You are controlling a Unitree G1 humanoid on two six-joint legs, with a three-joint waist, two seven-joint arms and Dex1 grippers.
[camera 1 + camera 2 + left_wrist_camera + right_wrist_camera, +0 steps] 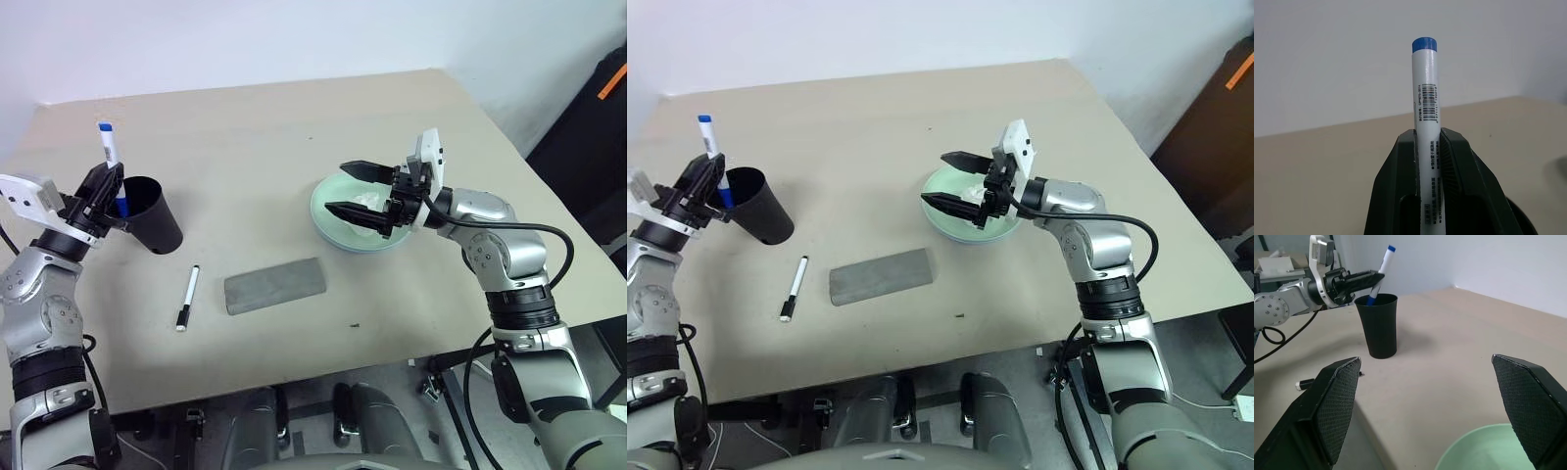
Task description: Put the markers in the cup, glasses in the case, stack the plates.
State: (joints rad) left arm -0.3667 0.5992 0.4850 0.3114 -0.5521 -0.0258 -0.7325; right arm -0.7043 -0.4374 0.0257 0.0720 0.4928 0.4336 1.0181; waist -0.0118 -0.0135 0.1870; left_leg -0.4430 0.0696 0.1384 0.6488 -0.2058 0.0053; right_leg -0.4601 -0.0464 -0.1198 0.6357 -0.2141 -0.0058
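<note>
The desk point(294, 127) looks matt beige, smooth. The cup point(155, 225) is black plastic with a faint sheen. The marker point(1426, 112) has a glossy white barrel and a ribbed blue cap. The case point(274, 285) looks dull grey, slightly grainy. The plate point(338, 230) is smooth mint plastic. The pads point(1339, 406) carry a fine black crosshatch.

The left tool point(106, 186) is clamped tight, angled upward, while the right tool point(364, 197) (jaws spread wide) points leftward.

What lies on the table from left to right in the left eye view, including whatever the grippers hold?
Left gripper holding the blue-capped white marker → black tapered plastic cup → black-capped white marker → flat grey rectangular case → round mint green plate → open right gripper.
</note>
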